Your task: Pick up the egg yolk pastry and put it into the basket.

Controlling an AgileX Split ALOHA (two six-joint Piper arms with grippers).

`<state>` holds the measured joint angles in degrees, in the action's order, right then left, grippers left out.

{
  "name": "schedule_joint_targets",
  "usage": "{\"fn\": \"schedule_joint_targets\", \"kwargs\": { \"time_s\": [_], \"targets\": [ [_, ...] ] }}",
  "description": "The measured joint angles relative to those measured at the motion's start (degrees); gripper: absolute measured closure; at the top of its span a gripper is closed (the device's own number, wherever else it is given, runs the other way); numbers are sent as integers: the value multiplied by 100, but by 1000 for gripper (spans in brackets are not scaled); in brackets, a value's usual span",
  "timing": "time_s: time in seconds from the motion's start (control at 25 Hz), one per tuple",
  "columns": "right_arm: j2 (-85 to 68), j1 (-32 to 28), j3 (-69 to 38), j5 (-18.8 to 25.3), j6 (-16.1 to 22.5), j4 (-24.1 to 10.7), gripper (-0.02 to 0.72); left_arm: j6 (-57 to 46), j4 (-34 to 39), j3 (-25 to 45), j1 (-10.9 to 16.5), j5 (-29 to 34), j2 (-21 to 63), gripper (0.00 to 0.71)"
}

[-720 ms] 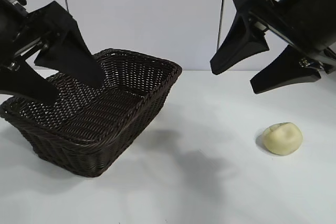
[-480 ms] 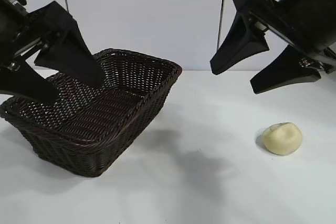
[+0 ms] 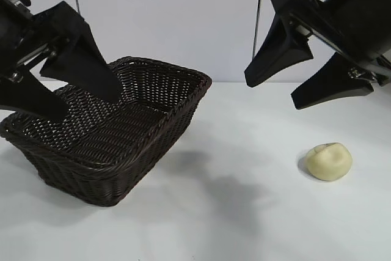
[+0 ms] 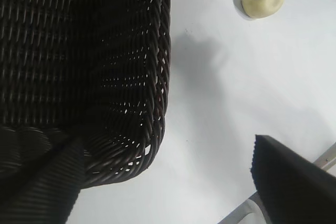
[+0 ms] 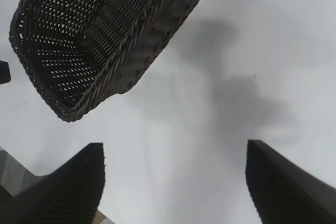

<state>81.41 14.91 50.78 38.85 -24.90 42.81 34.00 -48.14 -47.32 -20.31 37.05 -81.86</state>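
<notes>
Left gripper (image 3: 76, 105) hangs over the basket (image 3: 153, 132), jaws wide, holding nothing. Right gripper (image 3: 272, 96), jaws wide and empty, hovers at eleven o'clock of the egg yolk pastry (image 3: 328, 161) on the worktop (image 3: 244, 212).

Dark wicker, pale pastry, white bench

The basket (image 3: 110, 132) is dark brown, nearly black, in a tight weave with a braided rim and little light gaps showing through the sides. The pastry (image 3: 328, 161) is pale cream-yellow with a creased top. Bench (image 3: 244, 212) is plain white with soft grey shadows, and the wall behind is white too. Both grippers, left (image 3: 76, 99) and right (image 3: 272, 93), have matte black jaws with a fine ribbed texture.
</notes>
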Motion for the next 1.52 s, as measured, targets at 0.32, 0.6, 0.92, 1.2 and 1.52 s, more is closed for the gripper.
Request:
{"fn": "schedule_joint_targets", "kwargs": {
  "time_s": [0.32,0.6,0.92,1.2,1.52],
  "targets": [
    [0,0,0,0,0,0,164,0,0,0,0,-47,0,86],
    [0,0,0,22,-5,0,164,-135,-19,-12,0,-221,0,86],
    [0,0,0,22,-5,0,164,-1782,293,-668,0,672,-37,86],
    [0,0,0,22,-5,0,164,-4478,2132,-1081,0,1037,-37,86],
    [0,0,0,22,-5,0,164,-7908,4103,-1074,0,1072,-37,86]
  ]
}}
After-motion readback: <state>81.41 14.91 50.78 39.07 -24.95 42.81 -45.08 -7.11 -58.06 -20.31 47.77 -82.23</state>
